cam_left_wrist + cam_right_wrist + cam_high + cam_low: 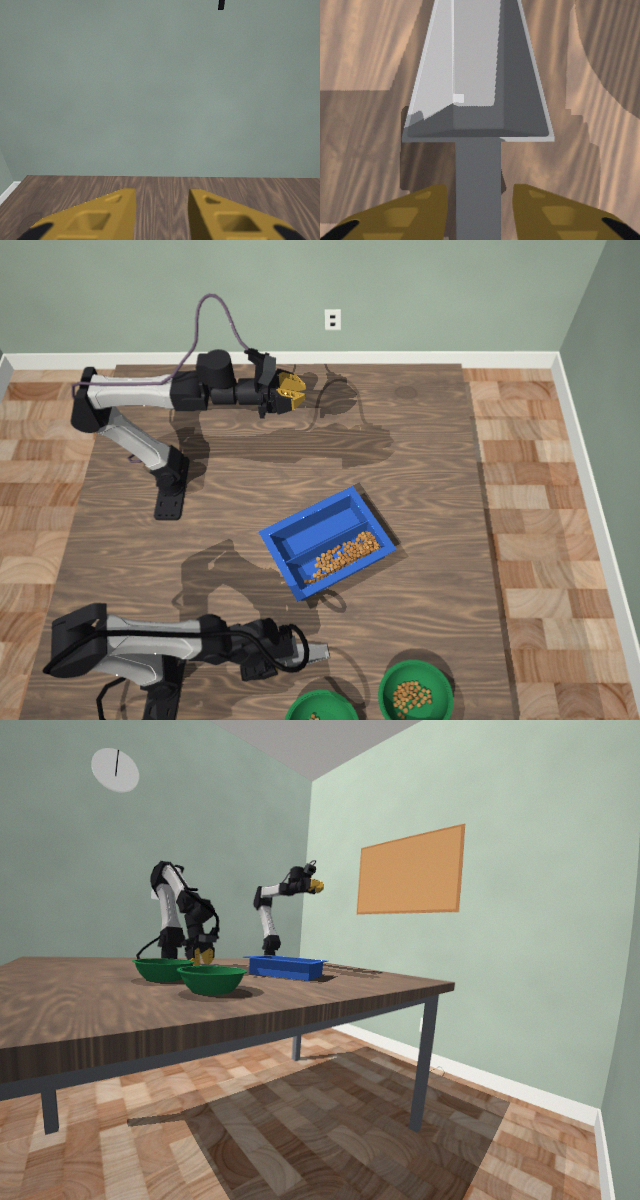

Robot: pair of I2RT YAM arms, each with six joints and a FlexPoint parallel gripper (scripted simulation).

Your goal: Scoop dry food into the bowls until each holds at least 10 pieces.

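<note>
My right gripper [203,957] [480,193] is open, low over the table, with its fingers apart on either side of the scoop's handle and a gap on both sides. The scoop [318,652] [477,65] is grey and empty and appears to lie on the table; its pan points away from the gripper. My left gripper [303,392] [321,885] [162,197] is open and empty, high above the table. The blue box [308,513] [284,968] lies flat, with food in one compartment. One green bowl [438,679] [211,980] holds several pieces. The other bowl [338,706] [161,970] is cut off in the top view; some pieces show inside.
The bowls stand upright near each other, beyond the scoop and to its side. The box stands between the two arms' sides of the wooden table [413,457]. The scoop is clear of box and bowls. A green wall [413,307] runs behind the left arm.
</note>
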